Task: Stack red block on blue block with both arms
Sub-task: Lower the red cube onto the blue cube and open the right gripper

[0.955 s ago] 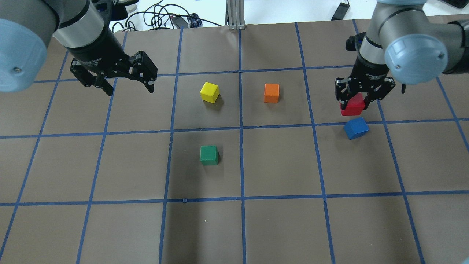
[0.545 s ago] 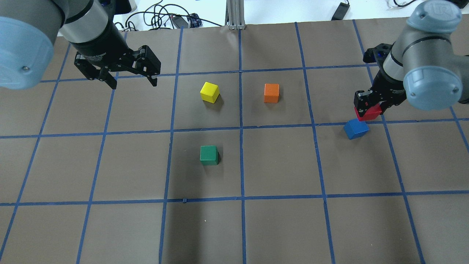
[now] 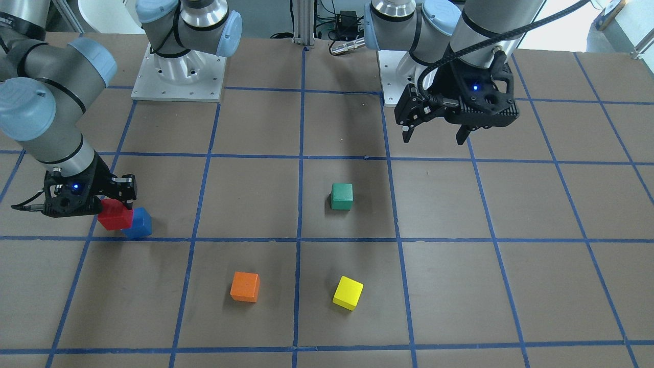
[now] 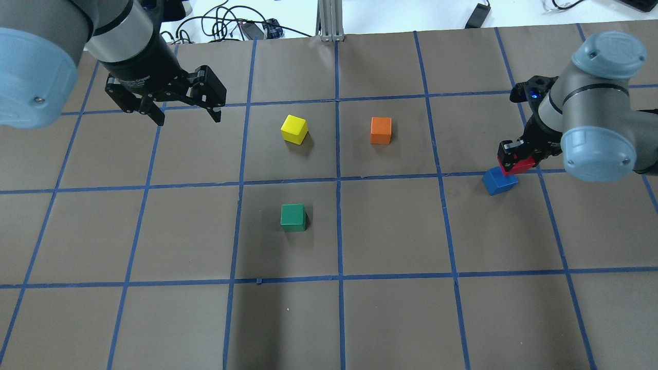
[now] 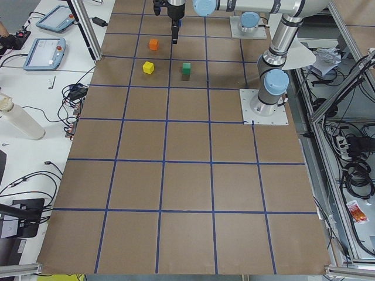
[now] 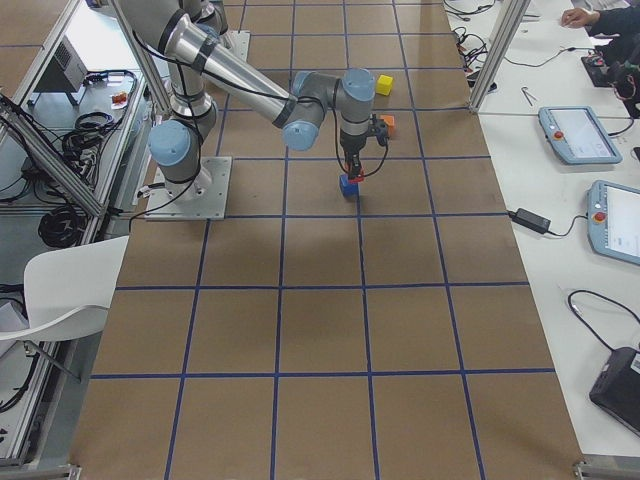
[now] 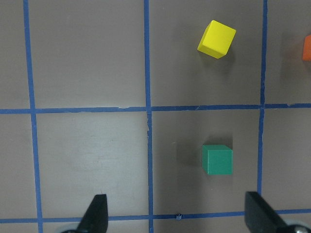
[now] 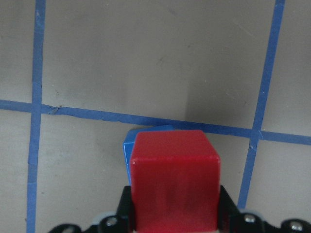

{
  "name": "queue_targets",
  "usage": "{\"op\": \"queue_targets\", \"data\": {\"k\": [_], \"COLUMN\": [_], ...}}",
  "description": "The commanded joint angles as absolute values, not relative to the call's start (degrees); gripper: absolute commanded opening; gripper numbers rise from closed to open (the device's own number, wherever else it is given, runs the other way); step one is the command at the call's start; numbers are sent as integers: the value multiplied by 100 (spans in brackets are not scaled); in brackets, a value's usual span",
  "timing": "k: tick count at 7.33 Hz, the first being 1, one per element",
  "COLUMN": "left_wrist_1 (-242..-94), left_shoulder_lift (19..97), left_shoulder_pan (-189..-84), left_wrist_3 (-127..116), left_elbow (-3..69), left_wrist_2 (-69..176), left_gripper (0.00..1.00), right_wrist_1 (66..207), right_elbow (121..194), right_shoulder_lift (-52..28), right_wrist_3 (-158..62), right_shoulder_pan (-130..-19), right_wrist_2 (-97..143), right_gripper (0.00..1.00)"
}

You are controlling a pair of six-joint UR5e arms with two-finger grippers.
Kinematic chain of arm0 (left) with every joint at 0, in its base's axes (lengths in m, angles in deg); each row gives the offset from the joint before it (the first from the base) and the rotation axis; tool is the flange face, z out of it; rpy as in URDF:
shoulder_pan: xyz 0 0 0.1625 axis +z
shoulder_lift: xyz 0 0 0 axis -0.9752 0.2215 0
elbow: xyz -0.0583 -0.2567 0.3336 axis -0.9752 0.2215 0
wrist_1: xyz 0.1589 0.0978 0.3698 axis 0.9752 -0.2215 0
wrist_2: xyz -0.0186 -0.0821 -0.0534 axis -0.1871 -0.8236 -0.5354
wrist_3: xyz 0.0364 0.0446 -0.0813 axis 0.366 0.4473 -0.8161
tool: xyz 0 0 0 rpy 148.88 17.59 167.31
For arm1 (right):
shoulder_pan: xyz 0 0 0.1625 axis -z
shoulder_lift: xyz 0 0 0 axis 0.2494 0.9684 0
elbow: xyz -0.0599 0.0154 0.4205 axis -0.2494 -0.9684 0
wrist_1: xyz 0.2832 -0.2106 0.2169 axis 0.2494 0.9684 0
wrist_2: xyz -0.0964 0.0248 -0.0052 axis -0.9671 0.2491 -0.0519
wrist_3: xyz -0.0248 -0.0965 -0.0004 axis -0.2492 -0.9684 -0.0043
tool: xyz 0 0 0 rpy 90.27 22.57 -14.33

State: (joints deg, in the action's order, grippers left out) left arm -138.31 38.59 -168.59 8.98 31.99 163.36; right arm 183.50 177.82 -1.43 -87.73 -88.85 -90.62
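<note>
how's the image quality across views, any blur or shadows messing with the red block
Right wrist view: the red block fills the lower centre, slightly soft from closeness, hiding most of the blue block. Overhead view: even light, a broad soft shadow around the green block. Front-facing view: sharp, both blocks clear. Exterior left view: gripper in the way, red block not discernible.
</note>
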Motion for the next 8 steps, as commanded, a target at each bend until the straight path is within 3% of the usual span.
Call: {"op": "queue_targets", "data": {"k": [1, 8], "left_wrist_1": [-13708, -13733], "left_shoulder_lift": [3854, 3810], "left_shoulder_pan": [-16852, -16861], "left_wrist_3": [1107, 1116], "left_elbow": [3219, 3272], "left_wrist_2": [16339, 16647], "left_gripper": [100, 100], "right_wrist_1": [18402, 18393], "right_elbow": [17790, 17790], "right_shoulder_lift": [-235, -297], "right_wrist_3": [-8792, -8801], "right_shoulder_pan": [-8880, -8880], "right_wrist_2": [-8582, -8870], "right_gripper": [0, 1]}}
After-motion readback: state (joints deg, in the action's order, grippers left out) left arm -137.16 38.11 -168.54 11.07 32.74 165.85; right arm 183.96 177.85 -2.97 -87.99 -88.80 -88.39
